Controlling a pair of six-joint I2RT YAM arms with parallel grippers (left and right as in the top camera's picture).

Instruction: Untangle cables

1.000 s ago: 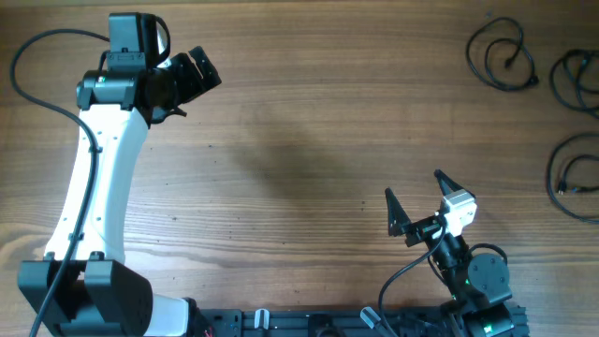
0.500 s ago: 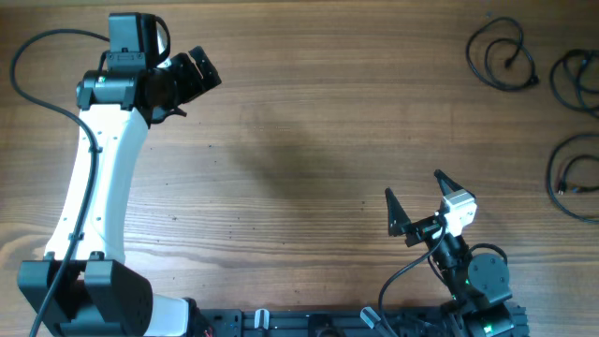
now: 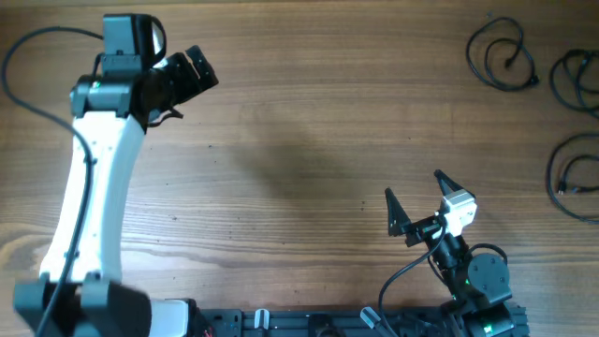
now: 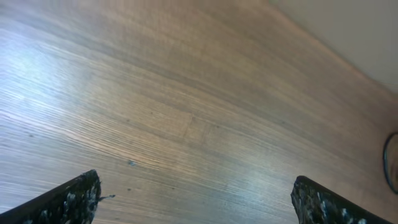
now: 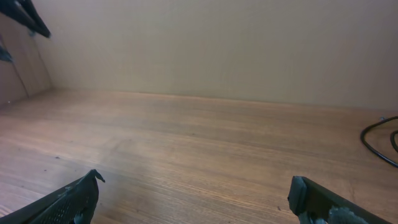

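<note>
Three separate loose loops of thin black cable lie at the table's right side in the overhead view: one at the top [image 3: 503,54], one at the far right edge [image 3: 577,80], one lower [image 3: 573,178]. My left gripper [image 3: 190,73] is open and empty at the far left, far from them. My right gripper [image 3: 417,198] is open and empty near the front edge, left of the lower loop. The left wrist view shows its fingers [image 4: 196,199] apart over bare wood and a cable arc [image 4: 390,163] at the right edge. The right wrist view shows open fingers [image 5: 193,199] and a cable piece [image 5: 376,138].
The wooden table [image 3: 309,140] fills the overhead view. A beige wall [image 5: 217,43] stands behind the table's far edge in the right wrist view. The arm bases and a black rail [image 3: 328,323] sit along the front edge.
The left arm has shifted slightly to the left, its gripper still open. The right arm and the cables have not moved.
</note>
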